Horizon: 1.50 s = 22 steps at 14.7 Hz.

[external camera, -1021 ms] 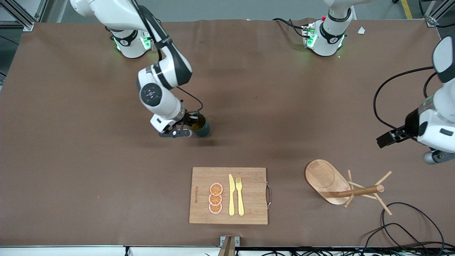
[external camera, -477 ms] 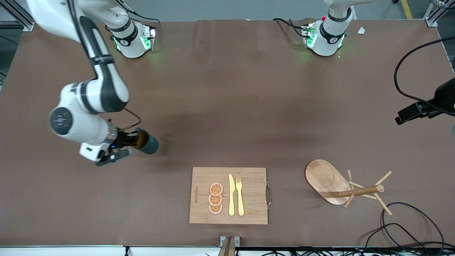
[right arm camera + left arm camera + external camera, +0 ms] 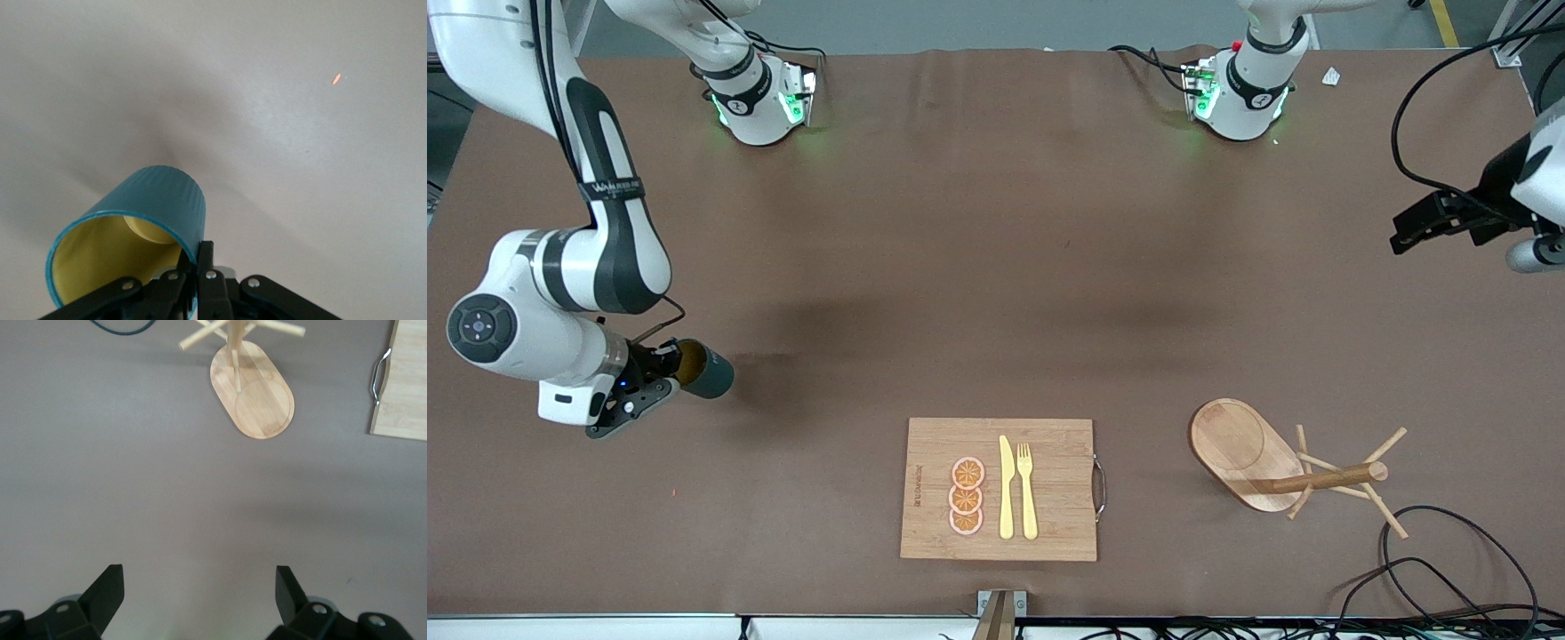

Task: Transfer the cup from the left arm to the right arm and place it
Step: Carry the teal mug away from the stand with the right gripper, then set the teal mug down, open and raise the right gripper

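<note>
A brown cloth-covered surface (image 3: 996,267) fills nearly the whole front view, with faint creases and soft dark shadows across its middle. Along its farthest edge runs a strip of grey floor (image 3: 1005,22), with aluminium frame posts (image 3: 467,36) at the corners and a yellow floor line (image 3: 1443,22). Black cables (image 3: 1432,569) loop at the near corner toward the left arm's end. Lighting is even, overhead.
</note>
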Tool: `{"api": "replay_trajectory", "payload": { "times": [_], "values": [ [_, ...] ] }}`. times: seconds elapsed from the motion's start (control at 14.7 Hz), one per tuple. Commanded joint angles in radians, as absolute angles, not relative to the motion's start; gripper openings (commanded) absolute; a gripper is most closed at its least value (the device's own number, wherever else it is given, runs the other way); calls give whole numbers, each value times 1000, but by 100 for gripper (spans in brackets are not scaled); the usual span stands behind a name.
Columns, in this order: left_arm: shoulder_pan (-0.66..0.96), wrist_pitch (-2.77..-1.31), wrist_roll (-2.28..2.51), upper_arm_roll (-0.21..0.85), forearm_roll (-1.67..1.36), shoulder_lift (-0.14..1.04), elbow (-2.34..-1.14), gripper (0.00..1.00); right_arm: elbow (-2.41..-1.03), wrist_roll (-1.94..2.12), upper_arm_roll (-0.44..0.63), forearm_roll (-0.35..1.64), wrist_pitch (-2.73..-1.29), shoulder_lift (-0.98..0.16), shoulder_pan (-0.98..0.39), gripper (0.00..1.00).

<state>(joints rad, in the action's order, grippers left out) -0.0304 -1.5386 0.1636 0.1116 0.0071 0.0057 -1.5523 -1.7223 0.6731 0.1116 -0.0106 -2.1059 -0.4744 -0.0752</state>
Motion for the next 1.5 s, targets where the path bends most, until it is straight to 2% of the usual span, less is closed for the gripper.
{"api": "replay_trajectory", "payload": {
  "times": [0.0, 0.2, 0.48, 0.54, 0.61, 0.82, 1.02, 1.43],
  "values": [
    [-32, -1546, 150, 124, 3, -70, -1643, 100, -1678, 782, 92, -37, -2135, -547, -9, 0],
    [-37, -1546, 150, 144, 3, -113, -1684, 100, -1660, 804, 92, -37, -2152, -592, 11, 1],
    [-34, -1555, 155, 167, 6, -107, -1680, 100, -1660, 804, 92, -34, -2172, -614, 12, 3],
    [-34, -1560, 153, 169, 8, -104, -1677, 100, -1660, 802, 92, -35, -2180, -617, 11, 7],
    [-35, -1569, 152, 169, 8, -103, -1675, 100, -1658, 798, 92, -38, -2180, -620, 8, 19],
    [-35, -1574, 149, 169, 9, -103, -1671, 100, -1612, 790, 91, -32, -2171, -620, 8, 100],
    [-38, -1574, 149, 169, 9, -103, -1661, 100, -1563, 782, 91, -22, -2137, -589, 3, 100],
    [-43, -1574, 147, 167, 8, -104, -1657, 100, -1552, 374, 86, -20, -1990, -359, -54, 100]
  ]
}}
